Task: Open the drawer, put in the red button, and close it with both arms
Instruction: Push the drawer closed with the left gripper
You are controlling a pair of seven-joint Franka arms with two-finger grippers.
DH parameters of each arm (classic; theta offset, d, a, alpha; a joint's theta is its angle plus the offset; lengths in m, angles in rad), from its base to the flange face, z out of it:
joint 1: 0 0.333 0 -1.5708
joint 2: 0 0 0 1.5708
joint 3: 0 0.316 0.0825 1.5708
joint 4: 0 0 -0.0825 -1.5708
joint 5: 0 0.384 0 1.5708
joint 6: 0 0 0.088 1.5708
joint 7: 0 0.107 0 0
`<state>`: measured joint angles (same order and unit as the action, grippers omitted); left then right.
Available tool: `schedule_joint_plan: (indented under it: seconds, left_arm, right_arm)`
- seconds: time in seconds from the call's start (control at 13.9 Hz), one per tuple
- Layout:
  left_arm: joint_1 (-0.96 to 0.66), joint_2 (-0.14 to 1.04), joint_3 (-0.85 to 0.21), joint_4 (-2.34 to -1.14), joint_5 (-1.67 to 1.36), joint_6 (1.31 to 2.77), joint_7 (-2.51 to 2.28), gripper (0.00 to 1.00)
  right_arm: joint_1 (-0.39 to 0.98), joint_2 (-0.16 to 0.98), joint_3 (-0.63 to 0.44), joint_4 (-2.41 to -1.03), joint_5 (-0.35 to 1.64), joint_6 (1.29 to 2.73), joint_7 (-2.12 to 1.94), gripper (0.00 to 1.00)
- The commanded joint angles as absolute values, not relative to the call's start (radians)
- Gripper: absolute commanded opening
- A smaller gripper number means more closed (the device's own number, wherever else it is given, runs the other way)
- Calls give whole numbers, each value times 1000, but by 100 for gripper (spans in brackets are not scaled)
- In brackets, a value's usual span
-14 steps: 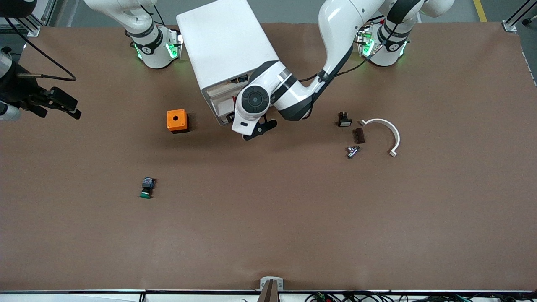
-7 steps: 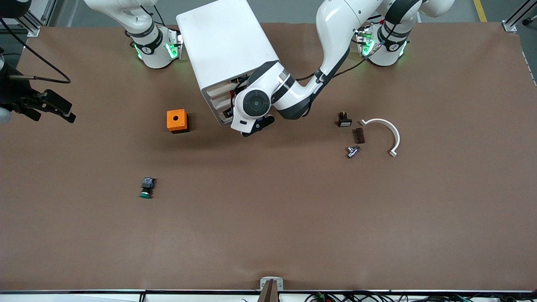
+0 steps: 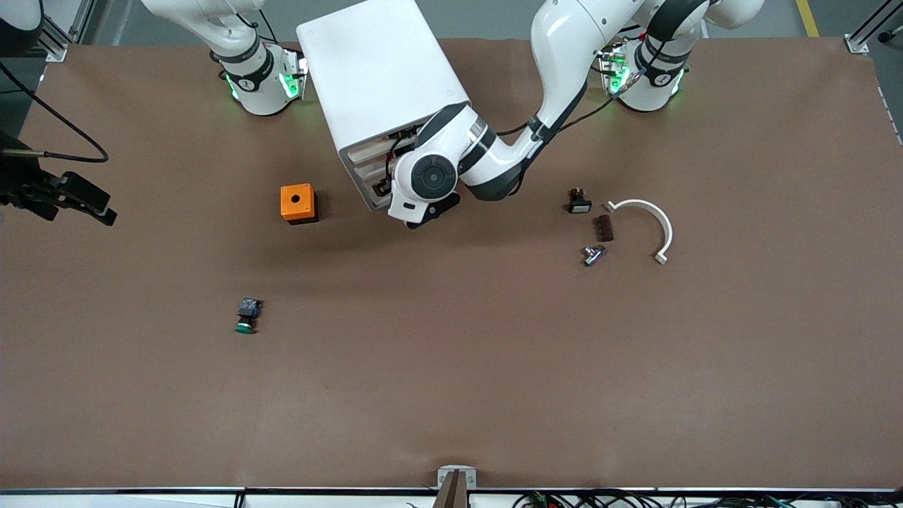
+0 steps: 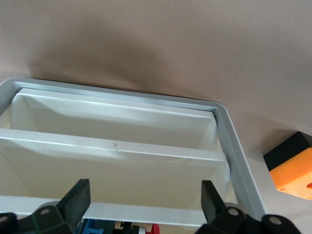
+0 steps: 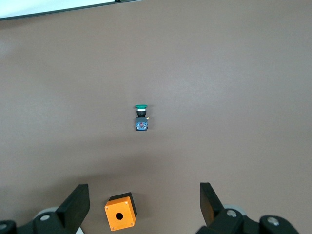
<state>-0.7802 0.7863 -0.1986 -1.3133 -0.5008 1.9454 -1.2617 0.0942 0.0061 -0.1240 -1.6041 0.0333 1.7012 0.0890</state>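
Observation:
The white cabinet [image 3: 381,77] stands near the robots' bases with its front turned toward the front camera. My left gripper [image 3: 429,214] is open right at that front. In the left wrist view its fingers [image 4: 78,200] straddle a drawer's front rim [image 4: 146,213]. The drawer stands slightly open, and the red button [image 4: 155,229] lies inside it, mostly hidden below the rim. My right gripper [image 3: 99,208] is open and empty, up in the air at the right arm's end of the table. Its wrist view looks down on the orange box [image 5: 120,211] and the green button [image 5: 141,117].
The orange box [image 3: 298,202] sits beside the cabinet, toward the right arm's end. The green button [image 3: 246,316] lies nearer the front camera. A black switch [image 3: 578,202], a brown strip [image 3: 604,228], a metal fitting [image 3: 592,255] and a white curved piece [image 3: 656,222] lie toward the left arm's end.
My left gripper has moved closer to the cabinet front. My right gripper has drifted further out toward the table edge at the right arm's end.

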Motion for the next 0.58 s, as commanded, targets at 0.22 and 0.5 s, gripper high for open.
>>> schedule_joint_plan:
  seconds: [0.22,0.5]
  left_arm:
    - [-775,778,-193,-1313,-505,1950,-1264,100]
    - [-707,739,-179,-1304,-441,1939,-1275,100]
  right_arm:
    - [78,14,-112,-1577,18,1689,80,100]
    - [49,15,-112,-1578,31,1694,78,100]
